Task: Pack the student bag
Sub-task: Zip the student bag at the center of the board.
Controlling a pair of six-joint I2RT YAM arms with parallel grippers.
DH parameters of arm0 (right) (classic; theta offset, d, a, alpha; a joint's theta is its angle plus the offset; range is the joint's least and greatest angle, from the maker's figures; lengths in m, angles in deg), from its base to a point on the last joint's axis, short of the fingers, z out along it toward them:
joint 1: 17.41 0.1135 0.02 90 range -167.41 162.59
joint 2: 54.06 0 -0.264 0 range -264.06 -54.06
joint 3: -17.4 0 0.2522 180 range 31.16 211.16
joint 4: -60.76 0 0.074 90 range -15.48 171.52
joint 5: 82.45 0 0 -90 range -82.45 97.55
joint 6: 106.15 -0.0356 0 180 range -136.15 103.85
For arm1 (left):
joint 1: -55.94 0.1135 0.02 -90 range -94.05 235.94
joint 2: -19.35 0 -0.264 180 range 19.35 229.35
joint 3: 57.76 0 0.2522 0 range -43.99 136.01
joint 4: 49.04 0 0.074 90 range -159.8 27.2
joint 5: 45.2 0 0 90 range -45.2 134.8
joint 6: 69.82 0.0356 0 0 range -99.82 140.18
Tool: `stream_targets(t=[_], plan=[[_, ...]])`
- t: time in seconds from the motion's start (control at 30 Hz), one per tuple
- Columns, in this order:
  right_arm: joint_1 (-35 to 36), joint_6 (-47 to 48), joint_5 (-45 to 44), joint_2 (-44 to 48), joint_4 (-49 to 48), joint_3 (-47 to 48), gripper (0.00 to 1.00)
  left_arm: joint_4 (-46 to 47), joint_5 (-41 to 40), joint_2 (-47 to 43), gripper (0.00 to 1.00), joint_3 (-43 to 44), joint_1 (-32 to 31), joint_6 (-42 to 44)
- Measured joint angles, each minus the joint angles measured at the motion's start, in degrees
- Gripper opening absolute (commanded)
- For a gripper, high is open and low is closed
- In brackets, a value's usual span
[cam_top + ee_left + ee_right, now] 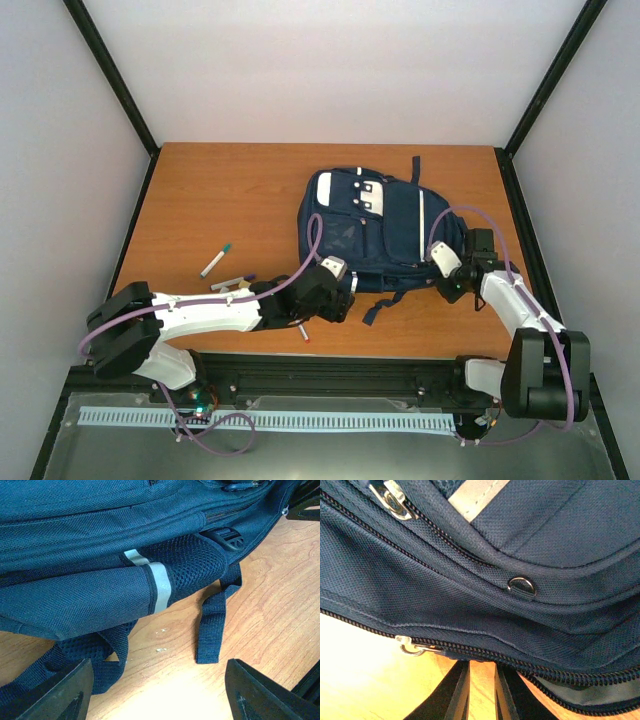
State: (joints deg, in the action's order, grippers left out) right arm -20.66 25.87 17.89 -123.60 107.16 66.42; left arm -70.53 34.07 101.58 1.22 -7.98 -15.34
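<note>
On the right half of the tabletop (pixel 220 190), the soft, limp student bag (pixel 370 225) lies flat, probably best taken by a strap (pixel 212 625). Left jaws gape empty beside it; right jaws sit almost closed at the zip (pixel 470 650), grip unclear.

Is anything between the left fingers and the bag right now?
Nothing visible. The left gripper has its open fingers facing the student bag across bare table; only the bag's own loose strap lies in that gap.

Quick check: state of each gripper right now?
Left gripper: open, holding nothing.
Right gripper: nearly shut at the student bag's zipper; whether it grips anything cannot be told.
</note>
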Motion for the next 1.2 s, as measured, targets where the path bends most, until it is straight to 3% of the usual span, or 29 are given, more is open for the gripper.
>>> stream_targets(t=[0.67, 0.93, 1.0, 1.2], plan=[[-0.4, 4.3, 9.0, -4.7, 1.2, -0.1, 0.25, 0.5, 0.0, 0.0, 0.74, -1.4, 0.0, -0.5], [-0.4, 4.0, 10.1, -7.5, -0.5, -0.8, 0.38, 0.5, 0.0, 0.0, 0.74, -1.4, 0.0, -0.7], [-0.4, 3.8, 10.2, -7.5, -1.1, -1.0, 0.36, 0.5, 0.0, 0.0, 0.74, -1.4, 0.0, -0.7], [-0.5, 0.5, 8.0, -5.0, -5.4, -2.7, 0.16, 0.5, 0.0, 0.0, 0.74, -1.5, 0.0, -0.9]])
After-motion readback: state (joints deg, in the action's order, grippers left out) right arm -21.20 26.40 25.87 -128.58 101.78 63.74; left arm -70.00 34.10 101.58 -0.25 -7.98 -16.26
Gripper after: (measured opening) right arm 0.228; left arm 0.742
